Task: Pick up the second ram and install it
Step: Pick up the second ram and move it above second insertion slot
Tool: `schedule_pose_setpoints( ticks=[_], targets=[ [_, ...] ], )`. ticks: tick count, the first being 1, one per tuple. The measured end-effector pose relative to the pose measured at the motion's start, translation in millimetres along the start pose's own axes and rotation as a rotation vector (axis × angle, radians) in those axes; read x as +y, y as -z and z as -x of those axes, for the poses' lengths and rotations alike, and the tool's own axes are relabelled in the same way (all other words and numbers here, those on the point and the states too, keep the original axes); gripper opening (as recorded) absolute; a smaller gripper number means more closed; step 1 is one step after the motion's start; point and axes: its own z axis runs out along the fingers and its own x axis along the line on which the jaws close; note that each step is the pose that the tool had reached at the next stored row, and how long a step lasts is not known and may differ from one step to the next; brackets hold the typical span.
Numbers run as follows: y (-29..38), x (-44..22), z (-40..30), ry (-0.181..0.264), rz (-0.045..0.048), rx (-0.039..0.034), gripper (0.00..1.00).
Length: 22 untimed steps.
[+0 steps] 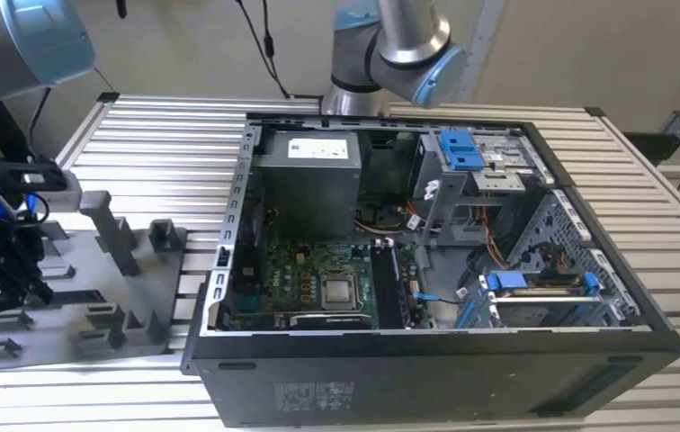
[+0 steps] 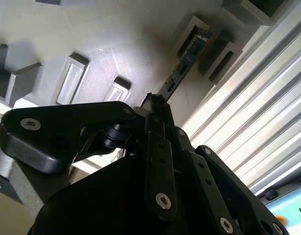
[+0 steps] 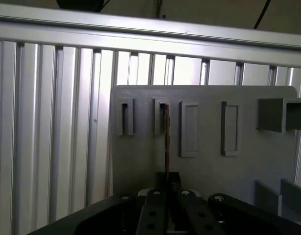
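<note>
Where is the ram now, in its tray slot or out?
Out. In the second wrist view the ram has its far end free above the tray; the fingers grip its near end.

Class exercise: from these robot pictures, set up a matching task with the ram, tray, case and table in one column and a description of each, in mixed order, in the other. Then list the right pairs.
Things:
1. ram
2. tray
3. case
4. table

Descriptions:
A. silver, made of ribbed slats
B. gripped on edge between the fingers
C. black, open, with the circuit board showing
D. grey, with upright posts and slots

Pairs: 1-B, 2-D, 3-C, 4-A
</note>
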Motion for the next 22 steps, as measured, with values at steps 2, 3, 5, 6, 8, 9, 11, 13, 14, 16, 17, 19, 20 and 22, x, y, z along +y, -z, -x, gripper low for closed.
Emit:
schedule_pose_setpoints(
  ticks=[2,3,5,6,8,9,11,13,14,16,17,19,20,22],
  targets=[
    [0.6,0.0,0.1,0.000,0.0000,0.0000,0.14],
    [0.9,0.0,0.1,0.000,-0.0001,-0.0001,0.14],
    [1.3,0.0,0.1,0.000,-0.0002,-0.0001,0.14],
    [1.6,0.0,0.1,0.000,-0.0002,-0.0001,0.14],
    [2.2,0.0,0.1,0.000,-0.0001,0.0000,0.14],
    [2.5,0.0,0.2,0.000,0.0000,0.0000,0.14],
    [3.8,0.0,0.2,0.000,0.0002,0.0002,0.14],
    [6.0,0.0,0.4,0.000,-0.0001,-0.0001,0.14],
    [7.1,0.0,0.4,0.000,0.0001,0.0001,0.14],
    [8.5,0.0,0.5,0.000,0.0000,0.0000,0.14],
    [9.1,-0.1,0.6,0.000,0.0000,0.0000,0.14],
    [10.3,-0.1,0.7,0.000,0.0000,0.0000,0.14],
    [10.7,-0.1,0.7,0.000,-0.0001,-0.0001,0.14],
    [11.7,-0.1,0.7,0.000,-0.0001,-0.0001,0.14]
  ],
)
